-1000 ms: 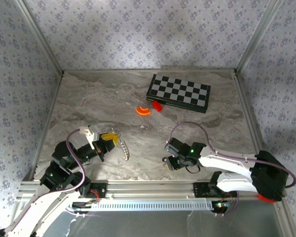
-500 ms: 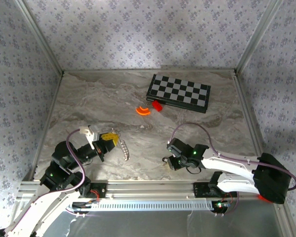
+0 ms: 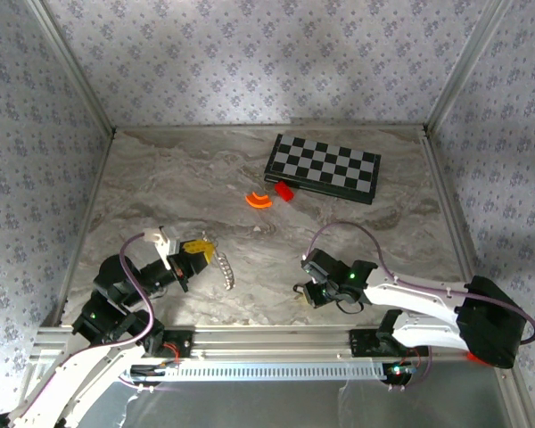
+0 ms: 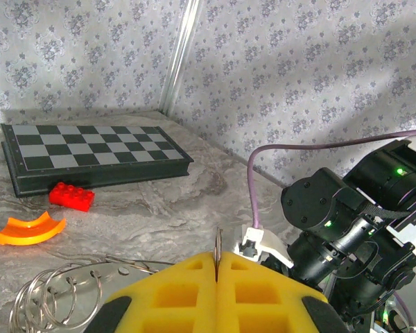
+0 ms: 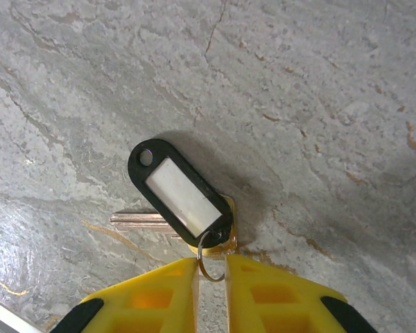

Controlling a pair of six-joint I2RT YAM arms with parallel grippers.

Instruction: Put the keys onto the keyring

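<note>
My left gripper (image 4: 217, 263) has its yellow foam pads pressed together on the silvery wire keyring (image 4: 52, 298), whose loops trail beside it. Further right, the small key with black oblong tag and silvery blade (image 5: 178, 195) lies flat on the grey marble tabletop (image 5: 319, 90). The right gripper (image 5: 211, 269) brackets its small split ring (image 5: 211, 258); I cannot tell whether it is clamped.

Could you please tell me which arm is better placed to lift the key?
Right. The right end effector is down at the key, fingers flanking its near end, while the left end effector is occupied, shut on the keyring.
</note>
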